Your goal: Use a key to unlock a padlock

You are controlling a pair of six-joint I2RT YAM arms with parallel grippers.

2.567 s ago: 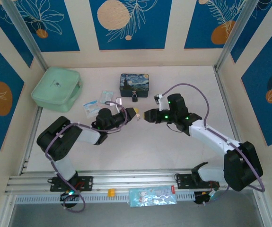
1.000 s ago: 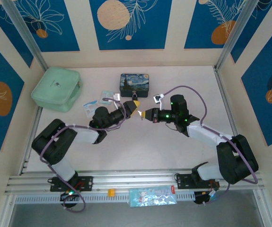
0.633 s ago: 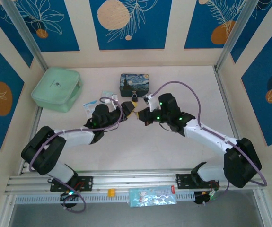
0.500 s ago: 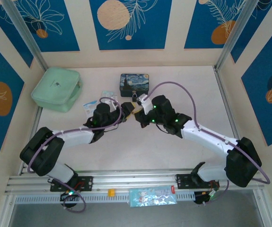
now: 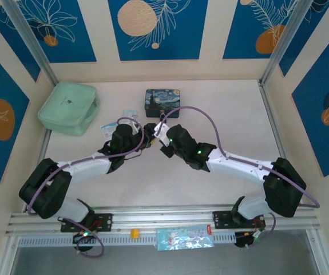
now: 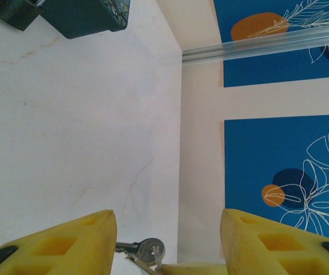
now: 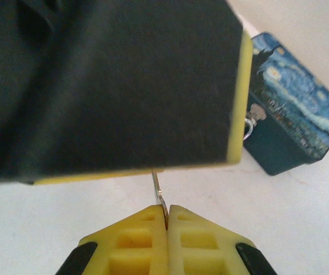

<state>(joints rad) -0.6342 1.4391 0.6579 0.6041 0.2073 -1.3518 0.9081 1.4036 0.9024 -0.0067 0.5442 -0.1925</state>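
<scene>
Handover seemed the step: my right claw (image 7: 166, 211) pinched the key (image 7: 158, 192), and my half-spread left claw (image 6: 167, 229) needed closing on it.

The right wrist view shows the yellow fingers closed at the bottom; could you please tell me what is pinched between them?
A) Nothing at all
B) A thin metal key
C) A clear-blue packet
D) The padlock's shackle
B: the right gripper has its fingers shut on the key, whose thin pale blade sticks out from between the tips, while the blue tin sits apart beyond them.
</scene>
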